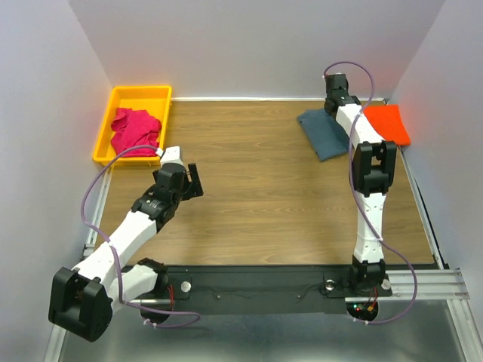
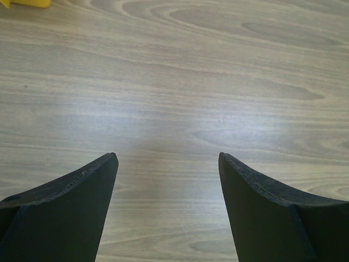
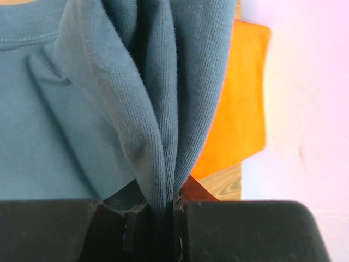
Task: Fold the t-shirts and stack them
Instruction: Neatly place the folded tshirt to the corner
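Observation:
The slate grey-blue t-shirt (image 1: 321, 133) lies folded at the back right of the table. My right gripper (image 1: 334, 105) is shut on a bunched fold of it (image 3: 163, 109) at its far edge. The bright orange t-shirt (image 1: 388, 124) lies folded flat just right of it, and it also shows in the right wrist view (image 3: 240, 114). The magenta-pink t-shirt (image 1: 134, 130) lies crumpled in the yellow bin (image 1: 106, 128) at the back left. My left gripper (image 1: 193, 181) is open and empty over bare wood (image 2: 169, 164), right of the bin.
White walls close the table at the back and on both sides. The orange shirt lies against the right wall. A corner of the yellow bin (image 2: 27, 3) shows at the top left of the left wrist view. A black rail (image 1: 264, 283) runs along the near edge.

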You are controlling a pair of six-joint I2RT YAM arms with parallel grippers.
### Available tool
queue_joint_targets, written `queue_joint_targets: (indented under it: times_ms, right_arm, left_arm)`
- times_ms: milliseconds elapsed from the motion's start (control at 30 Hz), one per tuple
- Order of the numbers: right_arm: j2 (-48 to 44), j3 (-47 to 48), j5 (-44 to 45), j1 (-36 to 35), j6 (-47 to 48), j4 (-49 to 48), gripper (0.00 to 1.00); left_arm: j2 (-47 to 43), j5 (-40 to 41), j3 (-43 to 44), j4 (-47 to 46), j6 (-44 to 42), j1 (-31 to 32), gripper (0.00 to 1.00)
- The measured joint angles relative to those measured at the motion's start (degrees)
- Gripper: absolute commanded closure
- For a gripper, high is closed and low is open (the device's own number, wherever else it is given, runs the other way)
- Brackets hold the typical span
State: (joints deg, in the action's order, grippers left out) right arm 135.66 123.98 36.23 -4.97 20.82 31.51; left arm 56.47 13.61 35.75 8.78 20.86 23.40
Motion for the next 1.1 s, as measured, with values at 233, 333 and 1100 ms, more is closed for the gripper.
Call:
queue_joint_targets:
  times_ms: [233,333,1100]
  right_arm:
    - [0.33,1.29,2.12,2.16,0.46,-0.02,0.99]
    - [0.33,1.92,2.43,2.64,0.81,0.02,0.99]
    - [0.15,5.42,2.78,4.90,-0.72,-1.01,0.99]
  left_arm:
    - [-0.04,1.99,-0.15,-0.94,0.04,0.31,0.14]
    - [-0.04,2.71,-0.15,-1.31,0.04,0.90,0.14]
    - [-1.40,4.70,-0.66,-2.97,0.00,3.54,0.15]
